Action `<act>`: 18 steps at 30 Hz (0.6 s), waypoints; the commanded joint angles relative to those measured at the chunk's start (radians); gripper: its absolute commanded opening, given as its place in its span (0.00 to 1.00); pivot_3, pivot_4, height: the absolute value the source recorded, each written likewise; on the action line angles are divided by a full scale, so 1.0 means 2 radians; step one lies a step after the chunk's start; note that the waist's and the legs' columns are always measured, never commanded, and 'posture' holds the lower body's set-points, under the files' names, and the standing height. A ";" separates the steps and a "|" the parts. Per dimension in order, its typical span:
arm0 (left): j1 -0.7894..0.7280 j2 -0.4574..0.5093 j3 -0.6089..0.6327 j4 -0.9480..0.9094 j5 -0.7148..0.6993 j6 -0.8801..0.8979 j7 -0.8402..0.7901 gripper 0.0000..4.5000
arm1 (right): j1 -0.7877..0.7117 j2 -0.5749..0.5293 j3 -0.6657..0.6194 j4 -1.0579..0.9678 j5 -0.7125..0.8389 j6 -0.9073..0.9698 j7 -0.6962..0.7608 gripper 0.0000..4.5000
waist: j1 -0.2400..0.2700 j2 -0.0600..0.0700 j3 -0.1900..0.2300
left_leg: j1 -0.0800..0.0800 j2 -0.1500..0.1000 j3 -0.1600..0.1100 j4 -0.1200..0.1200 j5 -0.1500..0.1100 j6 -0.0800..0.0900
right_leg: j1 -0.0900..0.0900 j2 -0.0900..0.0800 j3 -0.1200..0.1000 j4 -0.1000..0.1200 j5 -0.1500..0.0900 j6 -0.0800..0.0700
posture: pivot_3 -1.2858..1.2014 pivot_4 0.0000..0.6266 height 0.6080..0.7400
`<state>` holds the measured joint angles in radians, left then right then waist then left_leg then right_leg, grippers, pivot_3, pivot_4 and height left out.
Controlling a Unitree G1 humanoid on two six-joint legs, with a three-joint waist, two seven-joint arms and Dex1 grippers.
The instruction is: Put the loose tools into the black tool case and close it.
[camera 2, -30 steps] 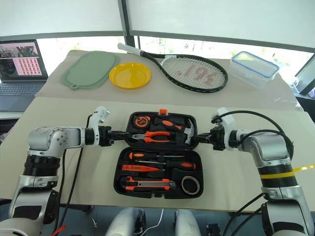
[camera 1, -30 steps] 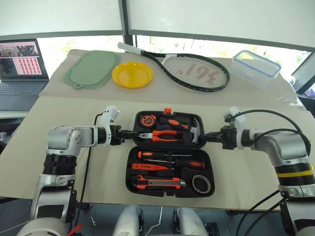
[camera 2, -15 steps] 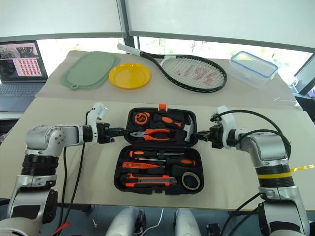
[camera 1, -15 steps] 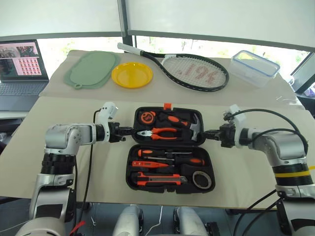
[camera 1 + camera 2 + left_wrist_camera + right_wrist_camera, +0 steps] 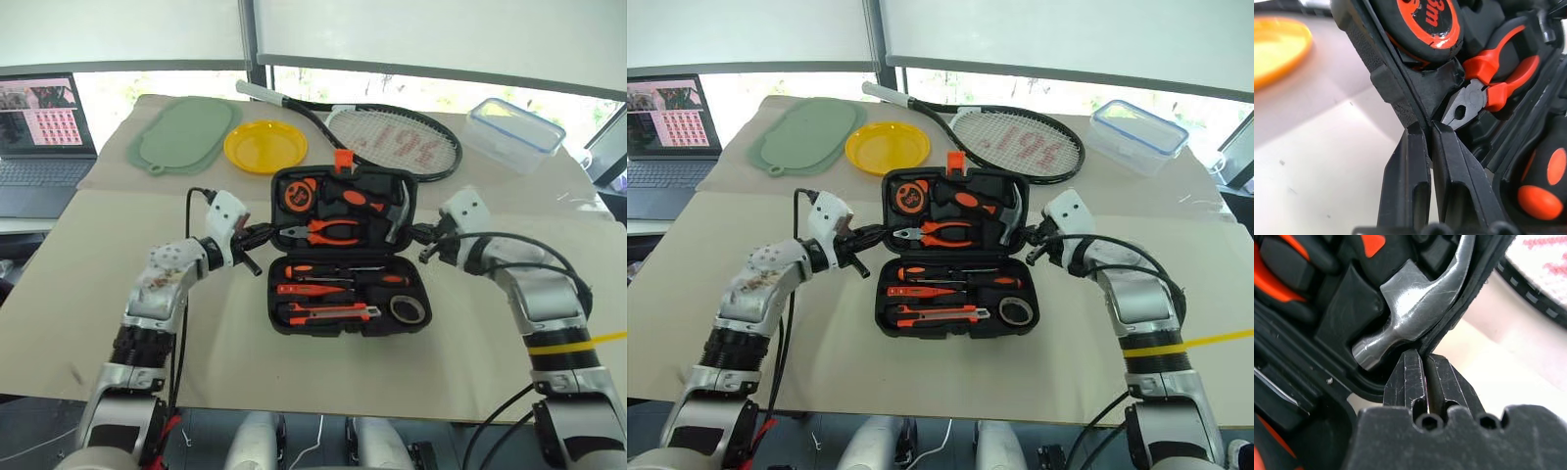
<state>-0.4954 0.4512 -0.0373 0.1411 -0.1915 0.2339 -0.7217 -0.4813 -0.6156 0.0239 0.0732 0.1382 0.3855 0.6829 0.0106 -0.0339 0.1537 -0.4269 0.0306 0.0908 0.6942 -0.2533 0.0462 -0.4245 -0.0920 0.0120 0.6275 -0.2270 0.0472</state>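
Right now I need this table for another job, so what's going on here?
The robot is closing the tool case. The left gripper and right gripper are each shut on a side edge of the lid, which stands tilted up, partly raised. The screwdrivers, knife and tape roll already lie in the base. The case is not yet shut.

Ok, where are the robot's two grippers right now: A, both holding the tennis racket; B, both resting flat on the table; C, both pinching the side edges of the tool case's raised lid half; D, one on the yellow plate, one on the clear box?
C: the left gripper and right gripper are each shut on a side rim of the black tool case, its lid tilted up.
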 commanded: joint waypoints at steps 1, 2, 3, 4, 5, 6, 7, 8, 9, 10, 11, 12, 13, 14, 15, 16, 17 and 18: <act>0.025 -0.004 0.001 -0.032 0.032 -0.094 0.026 0.01 | 0.046 -0.002 0.010 -0.032 -0.039 -0.106 -0.015 0.00 | 0.000 0.000 0.000 | 0.000 0.000 0.000 0.000 0.000 0.000 | 0.000 0.000 0.000 0.000 0.000 0.000 | 0.52 0.24 0.99; 0.034 -0.003 0.004 -0.037 0.037 -0.108 0.031 0.01 | 0.057 -0.001 0.006 -0.032 -0.045 -0.125 -0.023 0.00 | 0.000 0.000 0.000 | 0.001 0.000 0.000 0.000 0.000 0.000 | 0.000 0.000 0.000 0.000 0.000 0.000 | 0.52 0.24 0.99; 0.043 -0.002 0.006 -0.043 0.040 -0.120 0.036 0.01 | 0.069 -0.001 0.000 -0.034 -0.049 -0.145 -0.028 0.00 | 0.000 0.000 0.000 | 0.001 0.000 0.000 0.000 0.000 0.000 | 0.001 0.000 0.000 0.000 0.000 0.000 | 0.52 0.24 0.99; 0.051 0.000 0.009 -0.047 0.043 -0.129 0.040 0.01 | 0.079 -0.001 -0.004 -0.035 -0.050 -0.160 -0.031 0.00 | 0.000 0.000 0.000 | 0.001 0.000 0.000 0.000 0.000 0.000 | 0.001 0.000 0.000 0.000 0.000 0.000 | 0.52 0.24 0.99; 0.056 0.001 0.010 -0.050 0.045 -0.134 0.043 0.01 | 0.085 -0.002 -0.006 -0.036 -0.050 -0.169 -0.032 0.00 | -0.001 0.000 0.000 | 0.001 0.000 0.000 0.000 0.000 0.000 | 0.001 0.000 0.000 0.000 0.000 0.000 | 0.52 0.24 0.99; 0.061 0.001 0.013 -0.054 0.044 -0.134 0.046 0.01 | 0.092 -0.002 -0.010 -0.037 -0.050 -0.179 -0.034 0.00 | -0.001 0.000 0.000 | 0.002 0.000 0.000 0.000 0.000 0.000 | 0.001 0.000 0.000 0.000 0.000 0.000 | 0.52 0.24 0.99; 0.069 0.004 0.017 -0.060 0.042 -0.134 0.046 0.01 | 0.101 -0.003 -0.014 -0.038 -0.049 -0.189 -0.036 0.00 | -0.001 0.000 0.000 | 0.002 0.001 0.000 0.000 0.000 0.000 | 0.001 0.000 0.000 0.000 0.000 0.000 | 0.52 0.24 0.99; 0.077 0.006 0.020 -0.067 0.041 -0.133 0.047 0.01 | 0.110 -0.005 -0.018 -0.039 -0.050 -0.201 -0.037 0.00 | -0.001 0.000 0.000 | 0.002 0.001 0.000 0.000 0.000 0.000 | 0.001 0.000 0.000 -0.001 0.000 0.000 | 0.52 0.24 0.99; 0.082 0.008 0.022 -0.072 0.040 -0.133 0.048 0.01 | 0.116 -0.007 -0.021 -0.038 -0.050 -0.210 -0.038 0.00 | -0.001 0.000 0.000 | 0.002 0.001 0.000 0.000 0.000 0.000 | 0.001 0.000 0.000 -0.001 0.000 0.000 | 0.52 0.24 0.99; 0.089 0.010 0.025 -0.079 0.038 -0.130 0.050 0.01 | 0.124 -0.008 -0.023 -0.038 -0.050 -0.219 -0.037 0.00 | -0.001 0.000 0.000 | 0.002 0.001 0.000 0.000 0.000 0.000 | 0.001 0.000 0.000 -0.001 0.000 0.000 | 0.52 0.24 0.99; 0.099 0.012 0.028 -0.089 0.036 -0.128 0.051 0.01 | 0.136 -0.011 -0.026 -0.039 -0.050 -0.235 -0.035 0.00 | -0.002 0.000 0.000 | 0.002 0.001 0.000 0.000 0.000 0.000 | 0.001 0.000 0.000 -0.001 0.000 0.000 | 0.52 0.24 0.99; 0.113 0.014 0.030 -0.100 0.037 -0.128 0.052 0.01 | 0.150 -0.014 -0.029 -0.041 -0.050 -0.249 -0.033 0.00 | -0.002 0.000 0.000 | 0.003 0.001 0.000 0.000 0.000 0.000 | 0.001 0.000 0.000 -0.001 0.000 0.000 | 0.52 0.24 0.99; 0.126 0.015 0.031 -0.110 0.039 -0.130 0.054 0.01 | 0.162 -0.015 -0.031 -0.045 -0.049 -0.260 -0.032 0.00 | -0.002 0.000 0.000 | 0.003 0.001 0.000 0.000 0.000 0.000 | 0.001 0.000 0.000 -0.001 0.000 0.000 | 0.52 0.24 0.99; 0.134 0.016 0.031 -0.116 0.041 -0.132 0.056 0.01 | 0.170 -0.016 -0.033 -0.047 -0.049 -0.266 -0.033 0.00 | -0.002 0.000 0.000 | 0.003 0.001 0.000 0.000 0.000 0.000 | 0.001 0.000 0.000 -0.001 0.000 0.000 | 0.52 0.24 0.99; 0.140 0.014 0.031 -0.120 0.042 -0.130 0.062 0.01 | 0.176 -0.015 -0.033 -0.049 -0.048 -0.269 -0.033 0.00 | -0.002 0.000 0.000 | 0.003 0.001 0.000 0.000 0.000 0.000 | 0.001 0.000 0.000 -0.001 0.000 0.000 | 0.52 0.24 0.99; 0.145 0.012 0.031 -0.125 0.043 -0.126 0.068 0.01 | 0.180 -0.016 -0.031 -0.051 -0.050 -0.275 -0.032 0.00 | -0.002 0.000 0.000 | 0.003 0.001 0.000 0.000 0.000 0.000 | 0.002 0.000 0.000 0.000 0.000 0.000 | 0.52 0.24 0.99; 0.149 0.010 0.031 -0.130 0.043 -0.124 0.073 0.01 | 0.184 -0.016 -0.029 -0.052 -0.052 -0.283 -0.031 0.00 | -0.002 0.000 0.000 | 0.003 0.001 0.000 0.000 0.000 0.000 | 0.002 0.000 0.001 -0.001 0.000 0.000 | 0.52 0.24 0.99; 0.155 0.007 0.031 -0.135 0.042 -0.122 0.078 0.01 | 0.189 -0.017 -0.026 -0.054 -0.055 -0.291 -0.030 0.00 | -0.003 0.000 0.000 | 0.003 0.001 0.000 0.000 0.000 0.000 | 0.002 0.000 0.001 -0.001 0.000 0.000 | 0.52 0.24 0.99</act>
<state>-0.2026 0.4631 -0.0145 -0.0975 -0.1158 -0.0161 -0.5983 -0.1341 -0.6295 -0.0267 -0.0335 0.0554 -0.1755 0.6054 0.0051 -0.0330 0.1529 -0.4197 0.0325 0.0916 0.6938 -0.2540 0.0468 -0.4200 -0.0920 0.0132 0.6261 -0.2271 0.0470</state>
